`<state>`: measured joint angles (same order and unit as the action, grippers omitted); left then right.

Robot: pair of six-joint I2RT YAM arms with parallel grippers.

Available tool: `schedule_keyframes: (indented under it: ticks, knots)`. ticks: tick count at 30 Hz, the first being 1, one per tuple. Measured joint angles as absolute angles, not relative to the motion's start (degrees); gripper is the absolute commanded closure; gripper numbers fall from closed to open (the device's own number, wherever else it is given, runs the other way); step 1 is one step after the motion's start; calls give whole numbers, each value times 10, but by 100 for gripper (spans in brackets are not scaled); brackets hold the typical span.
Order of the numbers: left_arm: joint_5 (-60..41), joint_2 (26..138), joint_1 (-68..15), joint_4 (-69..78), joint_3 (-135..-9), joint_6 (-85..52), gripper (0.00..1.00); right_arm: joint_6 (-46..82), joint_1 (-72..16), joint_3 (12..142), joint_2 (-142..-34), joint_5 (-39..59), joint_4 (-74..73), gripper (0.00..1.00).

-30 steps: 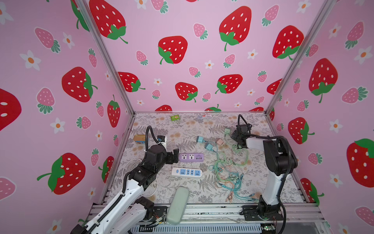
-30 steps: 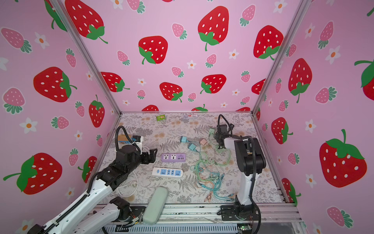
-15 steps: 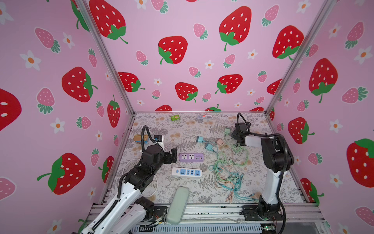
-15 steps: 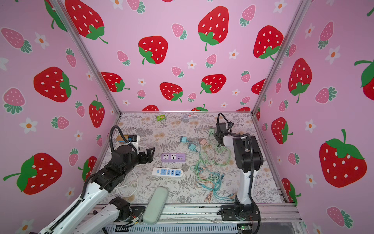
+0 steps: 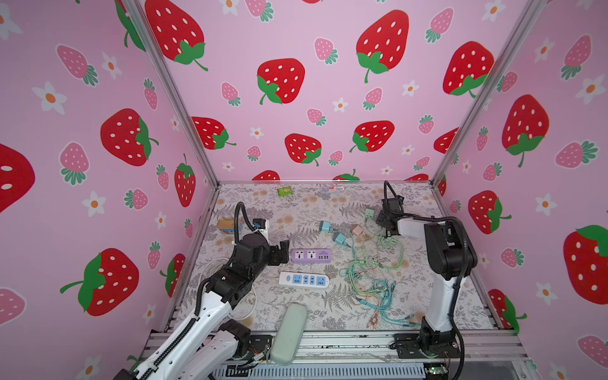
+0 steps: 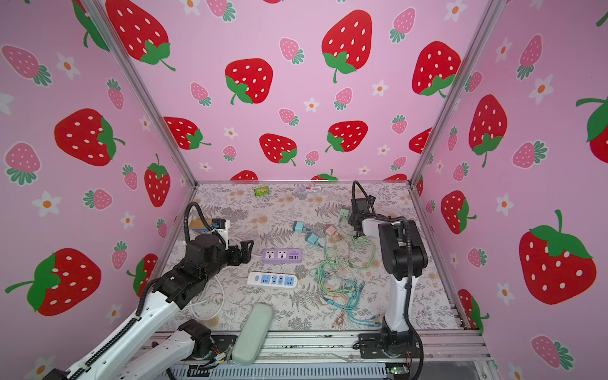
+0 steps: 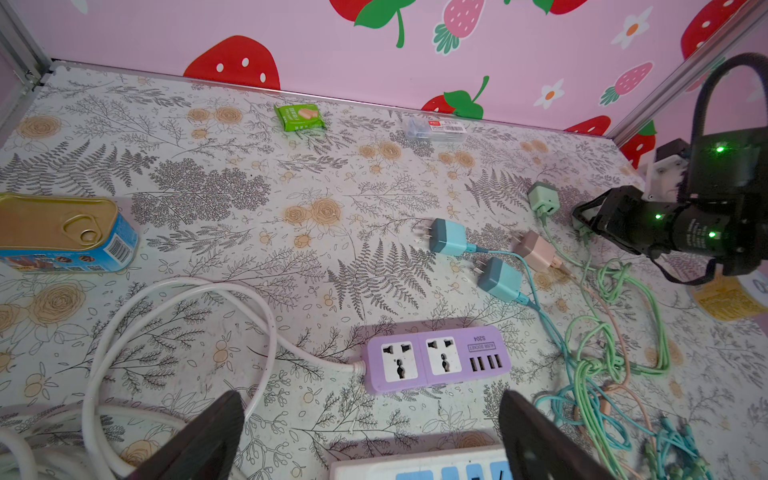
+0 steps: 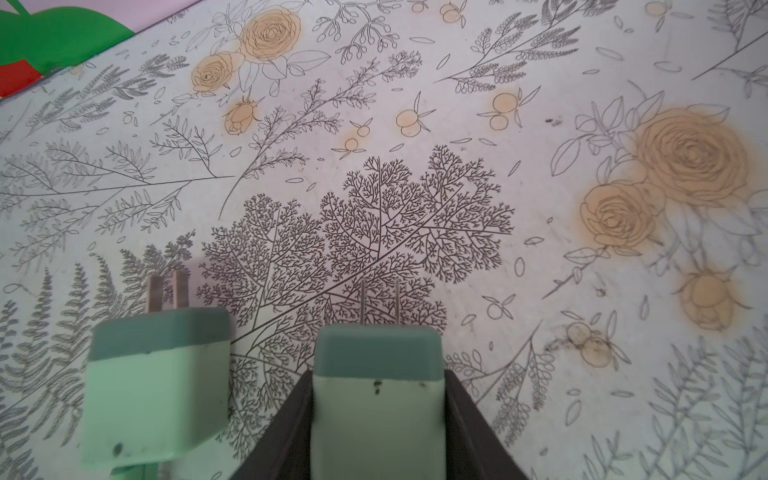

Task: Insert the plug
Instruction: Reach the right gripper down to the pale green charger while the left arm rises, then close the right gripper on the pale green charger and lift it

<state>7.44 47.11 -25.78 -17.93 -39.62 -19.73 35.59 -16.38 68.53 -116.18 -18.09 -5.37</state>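
A pale green plug (image 8: 376, 415) with two prongs pointing forward sits between the fingers of my right gripper (image 8: 377, 376); both pads press its sides. Beside it lies a second green plug (image 8: 156, 386), free on the mat, also seen in both top views (image 5: 369, 214) (image 6: 343, 214). There the right gripper (image 5: 381, 219) (image 6: 352, 219) is low at the back right and hides the held plug. The purple power strip (image 5: 311, 256) (image 6: 282, 255) (image 7: 436, 357) lies mid-table. My left gripper (image 5: 284, 251) (image 7: 370, 436) stands open and empty just left of it.
A white and blue power strip (image 5: 303, 279) lies in front of the purple one. Two blue plugs (image 5: 340, 238), a pink plug (image 5: 357, 229) and tangled cables (image 5: 371, 279) fill the right middle. A can (image 5: 227, 226), white cord (image 7: 174, 299), green packet (image 5: 285, 190) and grey-green case (image 5: 289, 332) lie around.
My right gripper's jaws have closed in onto the green plug. The left arm has barely shifted and its jaws stay wide.
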Motion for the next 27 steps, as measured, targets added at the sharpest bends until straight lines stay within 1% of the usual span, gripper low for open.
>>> schedule_keyframes:
  ticks: [6,11,16,20,24,27]
  knots:
    - [63,488,-258,-179,-404,-199,2,303,-164,685,-1150,-160,-42,64]
    - [50,489,-258,-178,-404,-197,1,270,-164,682,-1118,-137,-38,64]
    - [48,487,-258,-178,-404,-192,0,239,-164,660,-1079,-108,-41,67]
    - [40,486,-258,-178,-405,-186,1,216,-164,640,-1048,-75,-48,67]
    - [28,490,-258,-182,-413,-179,1,196,-164,608,-999,-36,-67,67]
    - [16,493,-258,-183,-425,-177,1,177,-164,591,-961,-2,-84,70]
